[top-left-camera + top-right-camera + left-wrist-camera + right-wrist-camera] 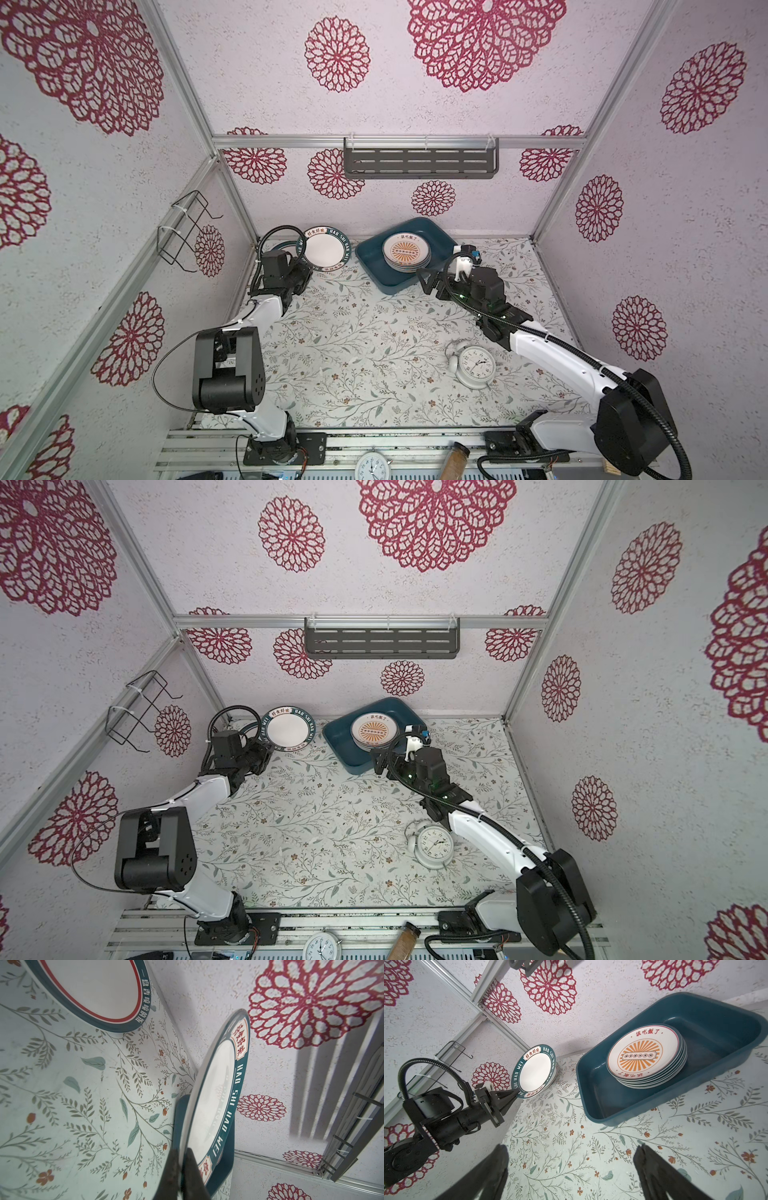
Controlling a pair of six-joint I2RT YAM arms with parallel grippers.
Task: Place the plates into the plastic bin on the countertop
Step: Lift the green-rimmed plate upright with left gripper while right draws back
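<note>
My left gripper [304, 262] [182, 1150] is shut on the rim of a white plate with a dark teal lettered rim [326, 250] [216, 1093] [534, 1070]. The plate is tilted up on edge at the back left of the countertop [353, 340]. A second teal-rimmed plate [93, 985] lies flat beneath it. The dark teal plastic bin [371, 259] [591, 1095] sits at the back centre. It holds a stack of several plates [406, 251] [643, 1055] topped by an orange sunburst one. My right gripper [430, 284] [572, 1153] hangs open and empty over the countertop, just in front of the bin.
A white alarm clock [475, 365] lies on the countertop beside the right arm. A grey slotted shelf [419, 162] hangs on the back wall and a black wire rack [183, 232] on the left wall. Another clock [372, 467] and a brown bottle [455, 459] lie by the front rail.
</note>
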